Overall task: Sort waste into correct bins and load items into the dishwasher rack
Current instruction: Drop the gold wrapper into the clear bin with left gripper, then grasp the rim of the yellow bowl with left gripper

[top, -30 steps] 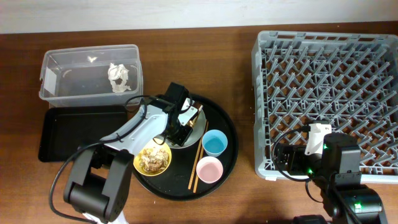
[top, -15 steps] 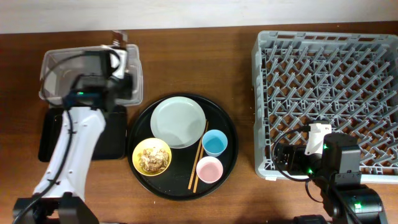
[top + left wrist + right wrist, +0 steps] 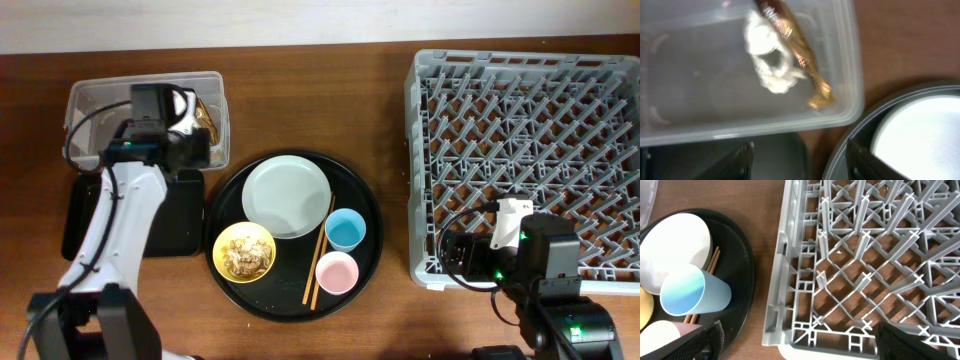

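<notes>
The brown-gold wrapper (image 3: 800, 57) lies in the clear tub (image 3: 700, 100) against the crumpled white tissue (image 3: 767, 60). My left gripper (image 3: 800, 162) hovers open over the tub's near right corner (image 3: 215, 150), holding nothing. On the round black tray (image 3: 372, 215) sit the grey-green plate (image 3: 287, 195), the yellow bowl (image 3: 245, 252) of tan food scraps, the blue cup (image 3: 346, 229), the pink cup (image 3: 337, 272) and the chopsticks (image 3: 319, 250). My right gripper (image 3: 812, 345) stays open and empty at the near left corner of the dishwasher rack (image 3: 530, 140).
The shallow black rectangular tray (image 3: 80, 215) lies just in front of the tub, partly under my left arm. A strip of bare wooden table (image 3: 395, 200) separates the round tray from the rack. The rack (image 3: 865, 255) holds nothing among its pegs.
My left arm swung from the plate on the round tray to the clear tub with the wrapper, then opened its jaws; the wrapper now rests in the tub. The right arm stayed still.
</notes>
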`<action>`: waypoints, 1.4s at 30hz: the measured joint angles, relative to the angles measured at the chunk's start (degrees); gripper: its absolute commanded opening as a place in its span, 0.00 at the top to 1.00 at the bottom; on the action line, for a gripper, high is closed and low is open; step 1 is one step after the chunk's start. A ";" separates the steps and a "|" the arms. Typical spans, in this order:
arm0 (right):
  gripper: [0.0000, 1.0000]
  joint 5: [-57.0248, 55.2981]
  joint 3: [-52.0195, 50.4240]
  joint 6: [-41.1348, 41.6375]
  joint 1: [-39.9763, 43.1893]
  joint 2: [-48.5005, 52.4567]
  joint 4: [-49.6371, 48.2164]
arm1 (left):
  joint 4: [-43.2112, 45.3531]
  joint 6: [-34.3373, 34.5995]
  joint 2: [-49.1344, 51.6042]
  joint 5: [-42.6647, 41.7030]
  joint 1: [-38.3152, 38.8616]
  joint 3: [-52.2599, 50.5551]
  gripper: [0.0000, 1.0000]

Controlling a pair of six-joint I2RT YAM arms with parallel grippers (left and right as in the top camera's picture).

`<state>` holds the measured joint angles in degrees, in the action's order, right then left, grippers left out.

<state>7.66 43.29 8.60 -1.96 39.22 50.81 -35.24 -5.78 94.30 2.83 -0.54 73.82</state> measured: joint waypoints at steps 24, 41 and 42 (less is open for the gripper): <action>0.02 0.00 0.00 0.02 0.00 0.00 0.83 | -12.22 16.57 -2.51 -6.93 25.92 -20.55 0.76; 0.02 0.00 0.00 0.02 0.00 0.00 1.03 | -14.71 18.91 -4.28 -4.96 25.92 -20.68 0.99; 0.02 0.00 0.00 0.02 0.00 0.00 1.07 | -15.43 18.93 -4.83 -4.66 25.90 -20.13 0.99</action>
<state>7.66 43.29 8.62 -1.96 39.22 51.88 -50.68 13.15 89.47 -1.83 25.36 53.69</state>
